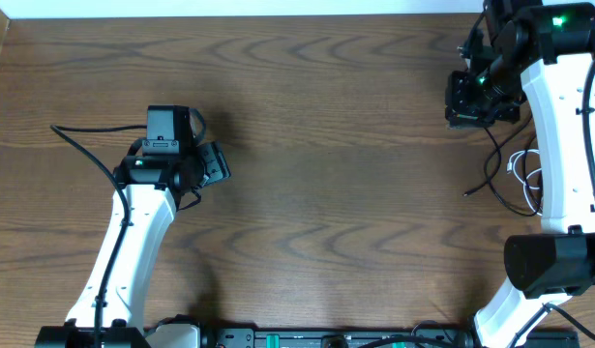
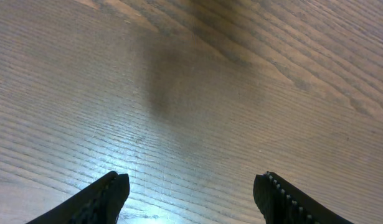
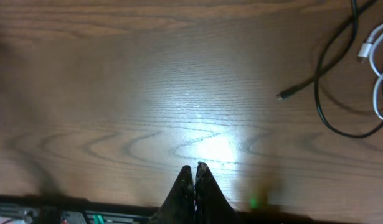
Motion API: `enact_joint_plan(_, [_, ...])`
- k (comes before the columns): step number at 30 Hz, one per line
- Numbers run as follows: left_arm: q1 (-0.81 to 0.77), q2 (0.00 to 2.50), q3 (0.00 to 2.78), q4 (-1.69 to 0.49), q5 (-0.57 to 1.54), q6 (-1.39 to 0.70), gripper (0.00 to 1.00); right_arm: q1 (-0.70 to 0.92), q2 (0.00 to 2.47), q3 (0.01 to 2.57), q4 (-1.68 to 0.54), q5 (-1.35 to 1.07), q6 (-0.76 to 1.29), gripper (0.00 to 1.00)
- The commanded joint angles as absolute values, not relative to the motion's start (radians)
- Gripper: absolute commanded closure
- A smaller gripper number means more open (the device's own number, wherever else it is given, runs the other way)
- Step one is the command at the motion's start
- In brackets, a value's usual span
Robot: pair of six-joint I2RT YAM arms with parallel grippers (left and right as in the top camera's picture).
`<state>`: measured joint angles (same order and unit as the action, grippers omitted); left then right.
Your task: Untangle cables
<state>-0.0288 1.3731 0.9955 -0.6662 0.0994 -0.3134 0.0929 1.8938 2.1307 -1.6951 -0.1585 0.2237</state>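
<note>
Cables lay in a loose tangle right against the right arm, on its inner side, and partly hidden beneath its white link. A thin black cord curved out from under the arm, its small plug end lying farthest from it on bare wood. A shorter white cord looped closer to the arm, overlapping the black one, its white plug resting flat.

The right gripper hung beyond the arm's far end, apart from the cords, with its fingers pressed together and nothing between them. The left gripper was well away from the right arm, across the table, with its jaws spread wide over bare wood.

The table was dark brown with a bold wavy grain and showed bright glare under both wrist cameras. A pale wall strip ran along its far edge, and a black rail with green lights ran along its near edge.
</note>
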Motion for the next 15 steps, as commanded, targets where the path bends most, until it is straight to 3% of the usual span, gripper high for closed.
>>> enact_joint_plan(1, [-0.025, 1.375, 1.016, -0.669, 0.094, -0.307, 0.30, 0.093, 1.900, 2.128, -1.698, -0.117, 0.278, 0.99])
enact_joint_plan(15, [-0.025, 1.375, 1.016, -0.670, 0.094, -0.308, 0.30, 0.093, 1.900, 2.128, -1.698, 0.046, 0.396, 0.99])
